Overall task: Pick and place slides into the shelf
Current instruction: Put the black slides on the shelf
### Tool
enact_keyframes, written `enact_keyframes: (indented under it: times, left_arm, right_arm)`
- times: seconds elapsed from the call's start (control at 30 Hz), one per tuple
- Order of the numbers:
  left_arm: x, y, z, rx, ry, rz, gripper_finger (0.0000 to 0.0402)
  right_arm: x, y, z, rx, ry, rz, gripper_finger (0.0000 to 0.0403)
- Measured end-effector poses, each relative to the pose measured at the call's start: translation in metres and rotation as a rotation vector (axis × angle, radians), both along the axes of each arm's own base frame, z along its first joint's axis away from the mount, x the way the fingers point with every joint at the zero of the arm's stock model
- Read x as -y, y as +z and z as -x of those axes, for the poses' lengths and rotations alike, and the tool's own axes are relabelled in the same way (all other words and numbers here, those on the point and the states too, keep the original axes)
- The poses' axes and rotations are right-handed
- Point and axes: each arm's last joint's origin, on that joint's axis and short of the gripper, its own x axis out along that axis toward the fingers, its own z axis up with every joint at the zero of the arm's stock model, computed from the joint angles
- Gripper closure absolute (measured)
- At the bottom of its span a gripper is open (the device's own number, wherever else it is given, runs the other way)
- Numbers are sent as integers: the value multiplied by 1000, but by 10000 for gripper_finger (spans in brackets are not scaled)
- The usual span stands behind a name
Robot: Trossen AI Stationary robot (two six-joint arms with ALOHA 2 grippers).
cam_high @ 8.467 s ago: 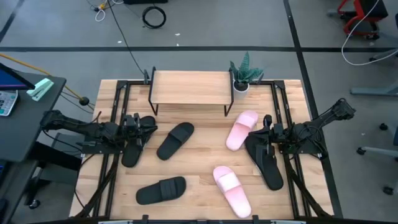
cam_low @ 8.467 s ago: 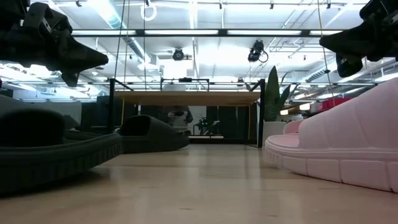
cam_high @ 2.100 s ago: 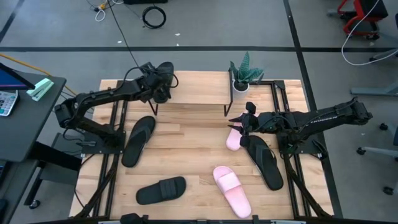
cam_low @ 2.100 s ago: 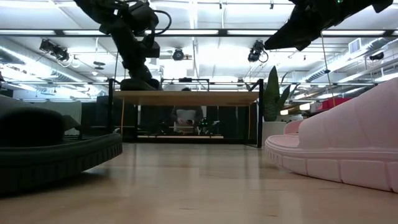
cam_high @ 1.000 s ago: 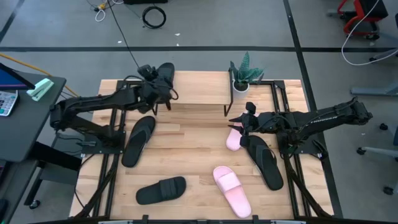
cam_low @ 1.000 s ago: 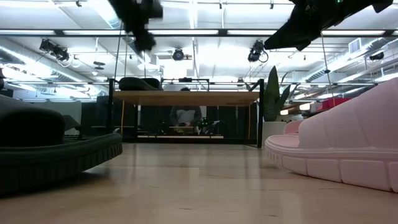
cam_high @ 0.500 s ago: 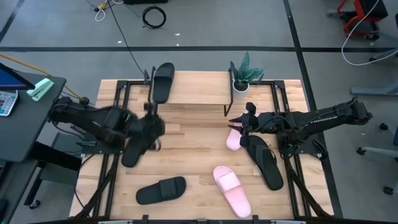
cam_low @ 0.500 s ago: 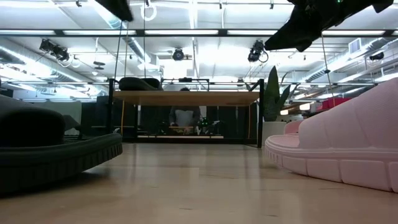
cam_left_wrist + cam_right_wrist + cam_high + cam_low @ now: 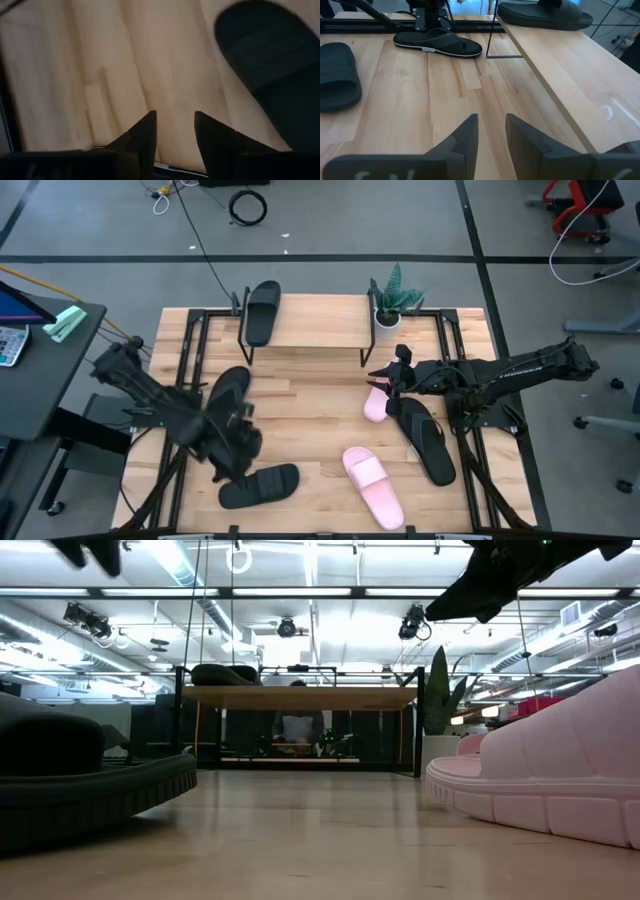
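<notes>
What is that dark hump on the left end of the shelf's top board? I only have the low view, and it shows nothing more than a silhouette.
Observer: It is a black slide, lying across the left end of the shelf.
Operator: And the left hand? I see only a dark scrap at my top corner.
Observer: The left hand is over the front left of the table, next to a second black slide.
Operator: Is it holding anything?
Observer: No. In the left wrist view its fingers are apart, with only bare wood between them.
</notes>
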Motion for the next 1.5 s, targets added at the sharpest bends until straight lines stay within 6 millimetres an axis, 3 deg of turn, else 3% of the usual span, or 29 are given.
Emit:
enact_keyframes:
  times: [0.23, 0.4, 0.6, 0.87, 1.17, 1.37, 1.5]
  left_arm:
    - [38, -54, -13, -129, -13, -121, 217]
    - [60, -83, -16, -115, 20, -134, 208]
    - [86, -87, -16, 6, 0, 0, 217]
    - [99, -88, -3, 27, 51, 46, 237]
    - [103, -99, 0, 4, -10, -45, 244]
    - [108, -120, -3, -33, -87, -146, 244]
    - [109, -124, -3, 17, -99, -214, 251]
  right_arm:
    - [0, 0, 0, 8, -14, -30, 298]
    - [0, -1, 0, 14, -34, -74, 298]
    - [0, -2, 1, 8, -53, -113, 298]
    - [0, -2, 1, 22, -79, -167, 298]
    - [-4, -4, 1, 27, -90, -226, 298]
    - [-18, -5, 0, 13, -29, -233, 298]
    - [-26, -7, 1, 0, 10, -227, 298]
